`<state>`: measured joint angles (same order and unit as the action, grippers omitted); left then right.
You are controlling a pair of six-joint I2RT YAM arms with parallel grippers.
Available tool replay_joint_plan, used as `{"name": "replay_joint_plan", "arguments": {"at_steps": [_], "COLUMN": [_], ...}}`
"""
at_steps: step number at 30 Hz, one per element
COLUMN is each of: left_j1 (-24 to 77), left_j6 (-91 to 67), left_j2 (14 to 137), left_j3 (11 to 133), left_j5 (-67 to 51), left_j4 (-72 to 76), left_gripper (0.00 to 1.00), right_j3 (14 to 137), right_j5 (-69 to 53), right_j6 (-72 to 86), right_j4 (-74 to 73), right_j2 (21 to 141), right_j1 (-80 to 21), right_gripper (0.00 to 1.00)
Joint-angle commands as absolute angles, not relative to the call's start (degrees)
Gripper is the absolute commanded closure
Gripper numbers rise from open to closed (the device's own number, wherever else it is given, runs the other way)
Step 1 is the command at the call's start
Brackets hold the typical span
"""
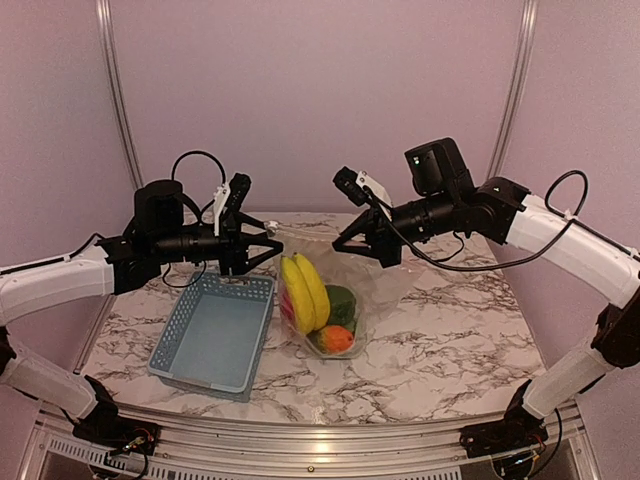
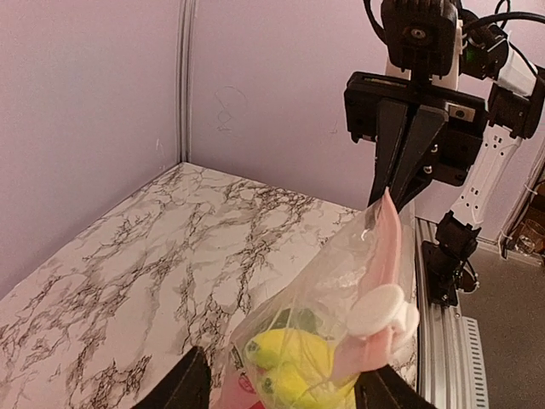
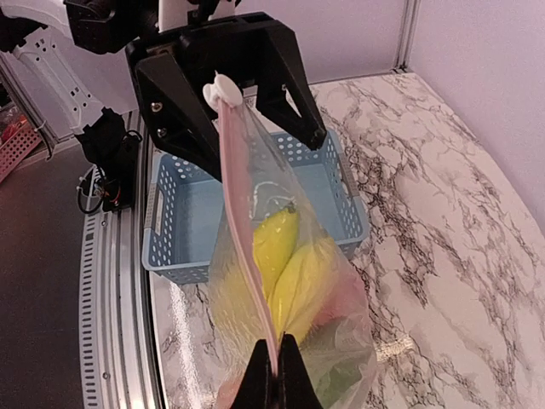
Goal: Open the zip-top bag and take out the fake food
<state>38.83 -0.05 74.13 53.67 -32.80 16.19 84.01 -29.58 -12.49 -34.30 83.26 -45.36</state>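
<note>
Top external: bag (image 1: 372, 285) crosswise (zip (image 1: 305, 234) up).

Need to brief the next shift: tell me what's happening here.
The right end effector is shut on the zip strip of the zip-top bag, holding that edge up. The left end effector straddles the white slider at the other end, jaws open. The fake food is inside the bag; a blue basket stands beside it.

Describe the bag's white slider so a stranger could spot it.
On the marble-patterned table, a clear plastic zip-top bag of toy fruit sits beside a light blue perforated basket. At the basket-side end of its pink zip strip sits a round white plastic slider, the bag's only white part.
</note>
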Motion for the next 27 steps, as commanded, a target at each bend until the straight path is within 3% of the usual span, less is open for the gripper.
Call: {"name": "replay_joint_plan", "arguments": {"at_steps": [1,6,9,17,20,27], "left_j1": [39.4,39.5,39.8,41.3,41.4,41.5], "left_j6": [2.8,3.5,3.1,0.4,-2.2,-5.9], "left_j2": [75.7,75.1,75.4,77.5,78.4,81.0], "left_j3": [56.0,56.6,58.2,60.9,61.8,65.0], "left_j5": [-36.0,-36.4,-37.1,-36.3,-35.6,-32.9], "left_j4": [18.7,16.0,13.8,11.9,11.1,7.6], "left_gripper": [0.53,0.85,1.0,1.0,1.0,1.0], "right_j3": [84.5,83.6,83.1,87.0,89.3,96.0], "right_j5": [-33.0,-32.6,-31.2,-32.5,-30.8,-25.3], "right_j6": [-14.3,-14.4,-14.0,-10.7,-10.8,-14.0], "right_j4": [-32.0,-32.4,-32.2,-27.8,-26.2,-28.6], "right_j2": [81.5,81.1,80.8,83.4,84.8,90.7], "right_j1": [-44.8,-43.7,-43.2,-43.8,-45.8,-50.8], "right_gripper": [1.0,1.0,0.97,0.42,0.39,0.43]}}
